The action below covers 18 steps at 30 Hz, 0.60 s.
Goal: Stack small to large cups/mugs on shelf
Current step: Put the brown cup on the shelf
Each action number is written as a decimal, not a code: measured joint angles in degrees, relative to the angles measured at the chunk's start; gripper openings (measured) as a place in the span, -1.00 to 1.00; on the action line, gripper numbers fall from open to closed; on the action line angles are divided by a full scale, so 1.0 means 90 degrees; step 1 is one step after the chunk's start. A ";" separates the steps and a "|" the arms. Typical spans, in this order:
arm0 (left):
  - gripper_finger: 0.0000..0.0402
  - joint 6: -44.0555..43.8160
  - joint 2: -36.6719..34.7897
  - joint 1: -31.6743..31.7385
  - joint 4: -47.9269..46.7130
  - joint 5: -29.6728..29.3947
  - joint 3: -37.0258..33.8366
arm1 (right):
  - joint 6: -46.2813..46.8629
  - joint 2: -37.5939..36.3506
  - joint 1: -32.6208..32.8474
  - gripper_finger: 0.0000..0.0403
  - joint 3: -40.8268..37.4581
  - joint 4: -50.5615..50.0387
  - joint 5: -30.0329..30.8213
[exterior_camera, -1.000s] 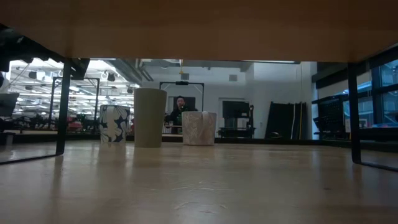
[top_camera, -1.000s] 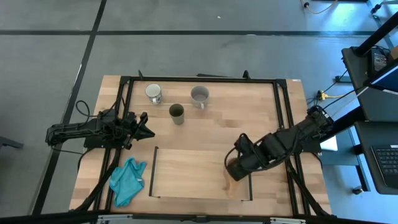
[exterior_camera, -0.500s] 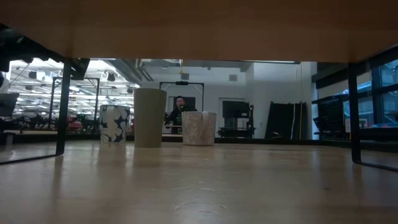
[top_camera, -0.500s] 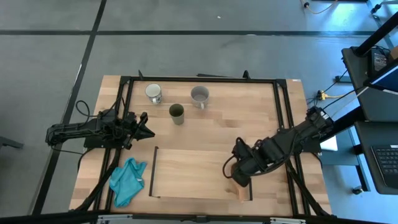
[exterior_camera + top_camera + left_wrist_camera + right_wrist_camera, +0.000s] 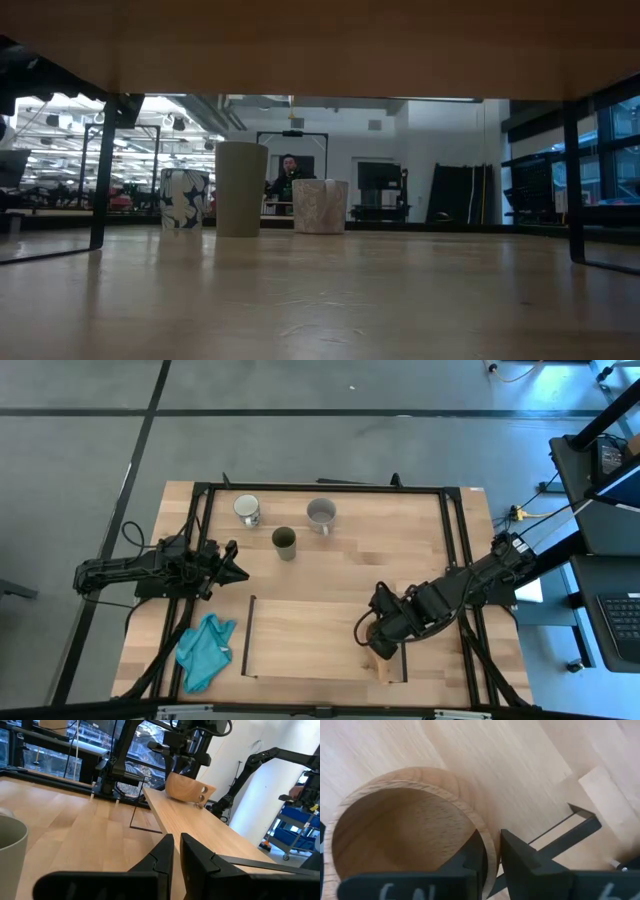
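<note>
The tan wooden long-handled cup (image 5: 405,827) sits at the right end of the light-wood shelf (image 5: 310,640), by its black rail (image 5: 570,827); my right gripper (image 5: 378,642) stands over it, shut on its rim. In the left wrist view the wooden cup (image 5: 185,787) shows on the shelf under that gripper. The white mug (image 5: 247,510), grey mug (image 5: 321,513) and dark olive-green cup (image 5: 284,542) stand on their bases at the table's far side. My left gripper (image 5: 236,568) waits shut at the table's left, touching nothing. My right gripper has the wooden cup's rim (image 5: 491,851) between its fingers, one finger (image 5: 470,857) inside the bowl and the other (image 5: 520,860) outside. The fingers come from above, pointing down. The cup's mouth faces up, and its handle (image 5: 384,671) points toward the table's near edge.
A teal cloth (image 5: 205,650) lies near the front left corner. Black frame bars run around the tabletop (image 5: 440,530). The low view looks under the shelf at the three far cups; a person (image 5: 290,175) shows in the room behind.
My right gripper has sunk a little toward the shelf, shifted slightly toward the near edge and rolled about its wrist, turning the wooden cup with it. The other cups have stayed where they were.
</note>
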 joint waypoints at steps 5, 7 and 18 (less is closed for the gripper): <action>-0.86 0.0000 0.0000 0.0001 0.0002 0.0000 0.0001 | -0.0004 0.0000 -0.0101 -0.73 0.0000 0.0002 0.0030; -0.86 0.0000 0.0000 0.0001 0.0000 0.0000 0.0001 | 0.0002 0.0000 -0.0142 -0.73 -0.0005 -0.0020 0.0082; -0.86 -0.0001 -0.0002 0.0001 0.0000 0.0000 0.0000 | -0.0007 -0.0007 -0.0299 -0.50 -0.0414 -0.0059 -0.0184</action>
